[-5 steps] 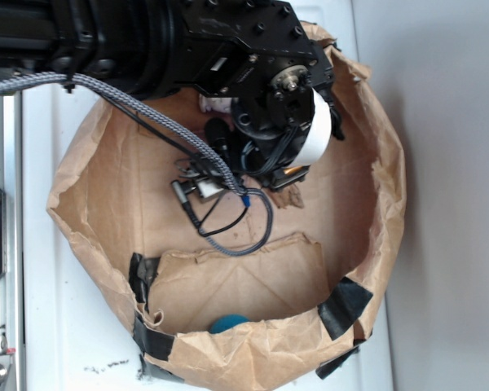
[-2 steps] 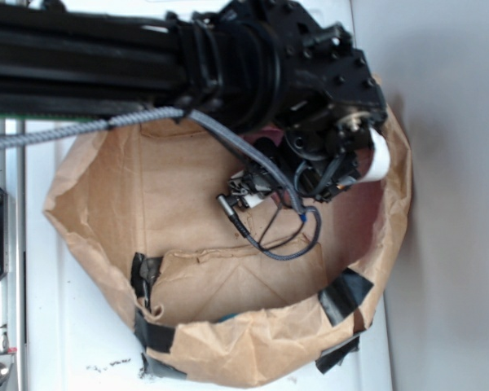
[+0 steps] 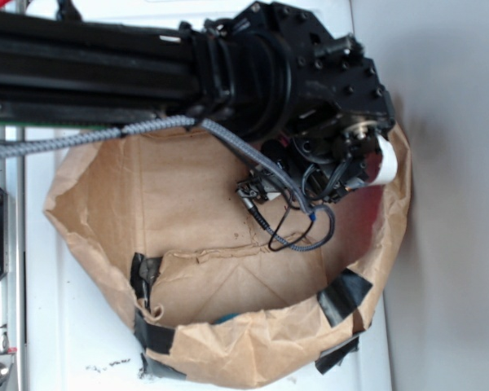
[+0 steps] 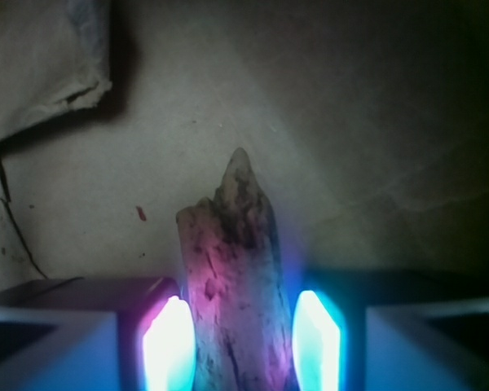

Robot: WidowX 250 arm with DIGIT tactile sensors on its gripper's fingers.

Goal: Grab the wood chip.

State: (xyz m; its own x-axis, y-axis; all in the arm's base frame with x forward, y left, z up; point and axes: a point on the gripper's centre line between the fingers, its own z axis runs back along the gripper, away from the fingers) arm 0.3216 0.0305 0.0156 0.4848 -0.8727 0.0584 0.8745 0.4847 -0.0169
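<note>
**Wood chip between the glowing pads, low in the wrist view**

In the wrist view the wood chip (image 4: pixel 232 277) stands in the lower centre of the frame, its pointed end up and its lower part running off the bottom edge. It sits in the gripper (image 4: pixel 240 346), between two lit pads: a pink-white one touching its left edge and a cyan one (image 4: pixel 315 342) just beside its right edge. The jaws are closed to about the chip's width; a firm clamp cannot be confirmed. Behind the chip lies creased brown paper (image 4: pixel 350 122), with a torn flap in the upper left of the frame.

In the exterior view the black arm (image 3: pixel 147 73) reaches from the left edge across the top, its wrist over the upper right of a brown paper bag (image 3: pixel 90 204) patched with black tape (image 3: pixel 342 295). The chip is hidden there. A braided cable (image 3: pixel 81 140) trails along the arm.
</note>
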